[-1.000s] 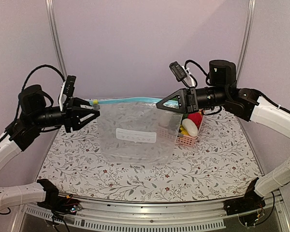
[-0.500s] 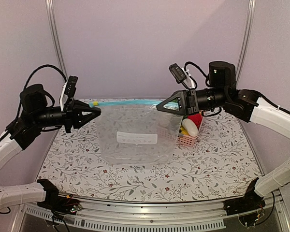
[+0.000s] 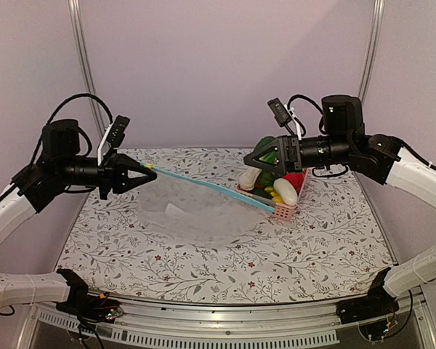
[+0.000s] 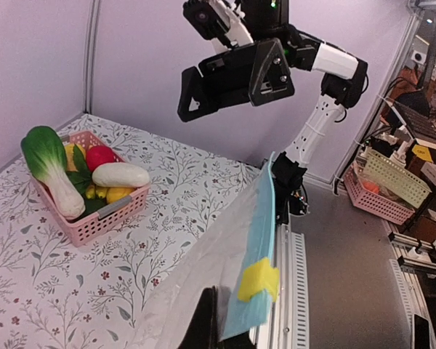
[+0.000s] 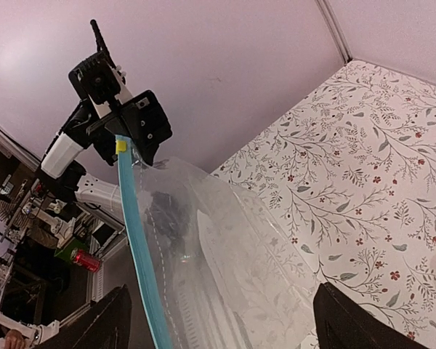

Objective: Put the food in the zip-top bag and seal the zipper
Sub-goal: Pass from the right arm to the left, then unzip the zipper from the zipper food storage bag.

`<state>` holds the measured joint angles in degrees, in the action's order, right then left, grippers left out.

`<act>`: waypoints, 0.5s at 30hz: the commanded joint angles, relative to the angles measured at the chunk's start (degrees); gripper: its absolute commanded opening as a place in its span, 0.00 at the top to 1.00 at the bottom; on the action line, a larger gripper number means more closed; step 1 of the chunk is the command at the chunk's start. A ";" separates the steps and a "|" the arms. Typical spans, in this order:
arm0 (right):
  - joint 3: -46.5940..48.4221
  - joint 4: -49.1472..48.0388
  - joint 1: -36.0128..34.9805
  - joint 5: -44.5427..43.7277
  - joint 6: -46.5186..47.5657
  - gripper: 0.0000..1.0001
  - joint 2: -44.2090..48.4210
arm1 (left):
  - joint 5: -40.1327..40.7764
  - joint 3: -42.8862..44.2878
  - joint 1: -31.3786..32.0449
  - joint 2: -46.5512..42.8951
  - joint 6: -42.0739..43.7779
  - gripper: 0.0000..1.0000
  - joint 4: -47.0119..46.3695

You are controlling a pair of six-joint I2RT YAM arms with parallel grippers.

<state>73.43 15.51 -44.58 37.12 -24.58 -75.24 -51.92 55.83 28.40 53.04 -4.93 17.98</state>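
The clear zip-top bag sags above the table, hanging from its left corner. My left gripper is shut on that corner, beside the yellow slider. The light-blue zipper slopes down from there to the pink basket. My right gripper hangs open above the basket, holding nothing; in its wrist view the bag and zipper lie beyond its spread fingers. The food sits in the basket: bok choy, red fruit, and a pale oblong piece.
The floral tablecloth covers the table. Purple walls close in the back and both sides. The table's metal front rail runs between the arm bases. The basket stands at the back right, under the right arm.
My right gripper has opened and let go of the bag's right corner, which dropped toward the basket. The bag sagged above the table. My left gripper closed on the left corner.
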 commanded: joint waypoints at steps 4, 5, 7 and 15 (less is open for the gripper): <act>12.16 21.50 -2.10 -11.78 13.22 0.12 -1.33 | -8.00 3.83 0.04 6.73 1.76 1.00 4.08; 13.99 23.47 -3.48 -13.42 14.72 0.12 -2.37 | -8.28 4.37 0.26 7.72 1.79 1.00 4.18; 16.46 24.81 -6.03 -15.85 16.60 0.13 -4.34 | -8.59 5.68 0.86 9.59 2.32 1.00 4.96; 18.81 18.57 -16.44 -26.03 16.10 0.19 -9.72 | -5.58 10.26 2.36 15.42 5.70 1.00 11.46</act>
<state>90.45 34.30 -56.45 18.98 -9.80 -81.91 -57.80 64.90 29.95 67.18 -1.87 25.30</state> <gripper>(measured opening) 0.825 0.004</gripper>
